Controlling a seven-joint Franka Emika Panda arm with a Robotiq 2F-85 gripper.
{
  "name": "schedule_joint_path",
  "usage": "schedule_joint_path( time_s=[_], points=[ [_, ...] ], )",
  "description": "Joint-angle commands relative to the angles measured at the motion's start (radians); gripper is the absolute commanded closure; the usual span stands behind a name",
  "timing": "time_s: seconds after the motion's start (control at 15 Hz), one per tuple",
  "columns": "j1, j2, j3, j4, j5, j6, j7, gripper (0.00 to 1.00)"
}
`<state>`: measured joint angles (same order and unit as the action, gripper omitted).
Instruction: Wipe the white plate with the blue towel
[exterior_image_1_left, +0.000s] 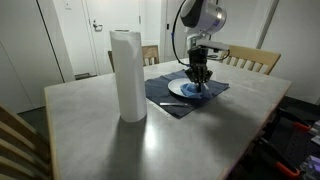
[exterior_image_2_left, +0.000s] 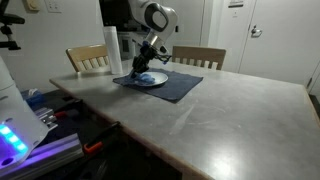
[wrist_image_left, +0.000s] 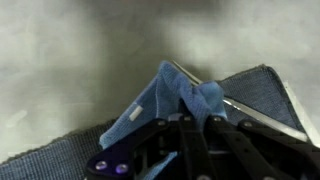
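The gripper (exterior_image_1_left: 201, 80) is clenched on the towel (wrist_image_left: 160, 100), which lies bunched on the plate (exterior_image_2_left: 158, 81). The plate rests on a dark mat (exterior_image_2_left: 186, 86).

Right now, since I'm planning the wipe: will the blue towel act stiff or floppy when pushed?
Probably floppy: the blue towel bunches into folds under the tool. Pushed, it would likely crumple, not slide flat, given that peaked drape.

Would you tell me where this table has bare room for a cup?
Bare table lies around the paper towel roll and across the wide stretch beside the dark mat. Crowded only on the mat, where the gripper holds the blue towel on the white plate.
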<state>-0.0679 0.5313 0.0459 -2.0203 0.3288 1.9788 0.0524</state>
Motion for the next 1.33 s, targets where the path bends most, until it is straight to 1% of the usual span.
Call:
schedule_joint_path(
  time_s=[0.0, 0.13, 0.27, 0.4, 0.53, 0.8, 1.27],
  points=[
    [0.068, 0.024, -0.058, 0.019, -0.094, 0.022, 0.145, 0.98],
    [0.105, 0.029, -0.086, 0.014, -0.16, 0.044, 0.255, 0.98],
    [0.143, 0.039, -0.112, 0.015, -0.232, 0.037, 0.359, 0.98],
    [0.181, 0.034, -0.137, 0.003, -0.297, 0.066, 0.464, 0.98],
    [0.198, 0.037, -0.15, 0.009, -0.332, 0.074, 0.532, 0.98],
    [0.197, 0.047, -0.155, 0.045, -0.364, 0.083, 0.585, 0.98],
    [0.198, 0.081, -0.153, 0.11, -0.342, 0.191, 0.671, 0.98]
  ],
)
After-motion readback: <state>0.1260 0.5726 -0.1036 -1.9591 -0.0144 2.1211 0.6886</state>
